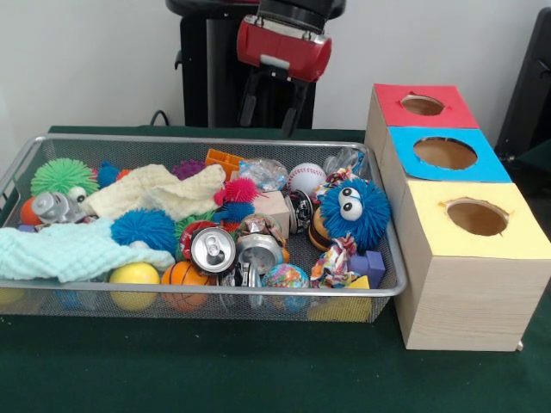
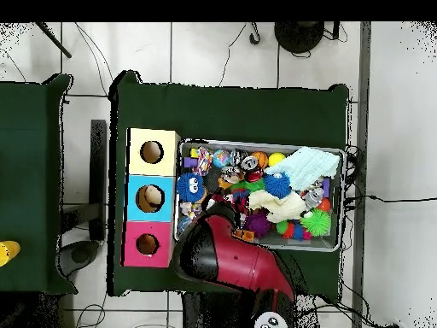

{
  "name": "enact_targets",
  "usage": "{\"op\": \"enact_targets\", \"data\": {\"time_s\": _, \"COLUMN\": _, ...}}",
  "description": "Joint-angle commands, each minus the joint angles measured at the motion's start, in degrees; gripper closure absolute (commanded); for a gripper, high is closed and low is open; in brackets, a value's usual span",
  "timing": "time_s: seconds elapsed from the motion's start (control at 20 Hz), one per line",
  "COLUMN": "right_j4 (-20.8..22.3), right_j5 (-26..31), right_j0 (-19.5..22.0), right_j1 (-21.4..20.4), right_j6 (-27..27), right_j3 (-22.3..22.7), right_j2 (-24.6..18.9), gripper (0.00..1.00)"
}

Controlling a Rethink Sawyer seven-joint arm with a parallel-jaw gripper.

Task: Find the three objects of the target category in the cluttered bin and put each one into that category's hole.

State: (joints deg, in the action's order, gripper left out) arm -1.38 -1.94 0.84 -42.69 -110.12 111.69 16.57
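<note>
The wire mesh bin [image 1: 258, 292] sits on the green table, full of mixed clutter; it also shows in the overhead view [image 2: 256, 144]. The red-topped hole [image 1: 422, 105] is the farthest of three on the wooden box to the bin's right, and it shows in the overhead view [image 2: 147, 244]. My gripper [image 1: 273, 110] hangs above the bin's far rim, open and empty, its black fingers [image 1: 250, 99] spread apart. In the overhead view the red arm [image 2: 235, 260] covers the gripper and the bin's near corner.
A blue-topped hole [image 1: 445, 153] and a yellow-topped hole [image 1: 477, 217] lie nearer the camera. The bin holds a blue fuzzy toy with eyes [image 1: 355, 211], a baseball [image 1: 306, 178], cans [image 1: 213, 249], a yellow ball [image 1: 133, 275], spiky balls [image 1: 63, 176] and cloths [image 1: 69, 249].
</note>
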Motion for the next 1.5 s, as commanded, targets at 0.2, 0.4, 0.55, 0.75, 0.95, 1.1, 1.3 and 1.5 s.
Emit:
{"op": "enact_targets", "data": {"time_s": 0.2, "right_j4": 6.5, "right_j5": -6.7, "right_j0": 3.1, "right_j1": 4.8, "right_j6": -3.9, "right_j3": -6.6, "right_j2": -8.8, "gripper": 0.00}}
{"op": "enact_targets", "data": {"time_s": 0.4, "right_j4": 8.1, "right_j5": -7.3, "right_j0": 5.1, "right_j1": 6.0, "right_j6": -3.9, "right_j3": -8.2, "right_j2": -10.5, "gripper": 0.00}}
{"op": "enact_targets", "data": {"time_s": 0.55, "right_j4": 8.0, "right_j5": -8.2, "right_j0": 5.1, "right_j1": 7.1, "right_j6": -4.6, "right_j3": -9.2, "right_j2": -10.3, "gripper": 0.00}}
{"op": "enact_targets", "data": {"time_s": 0.75, "right_j4": 5.8, "right_j5": -9.1, "right_j0": 4.3, "right_j1": 10.4, "right_j6": -5.8, "right_j3": -12.0, "right_j2": -8.5, "gripper": 0.00}}
{"op": "enact_targets", "data": {"time_s": 0.95, "right_j4": 2.7, "right_j5": -9.1, "right_j0": 2.9, "right_j1": 14.6, "right_j6": -6.7, "right_j3": -14.7, "right_j2": -5.0, "gripper": 0.00}}
{"op": "enact_targets", "data": {"time_s": 1.1, "right_j4": 3.6, "right_j5": -8.9, "right_j0": 3.5, "right_j1": 14.2, "right_j6": -6.7, "right_j3": -13.9, "right_j2": -4.7, "gripper": 0.00}}
{"op": "enact_targets", "data": {"time_s": 1.3, "right_j4": 7.0, "right_j5": -5.6, "right_j0": 6.1, "right_j1": 11.1, "right_j6": -4.5, "right_j3": -13.0, "right_j2": -6.6, "gripper": 0.00}}
{"op": "enact_targets", "data": {"time_s": 1.5, "right_j4": 8.6, "right_j5": -3.1, "right_j0": 7.7, "right_j1": 10.6, "right_j6": -2.2, "right_j3": -14.5, "right_j2": -7.5, "gripper": 0.00}}
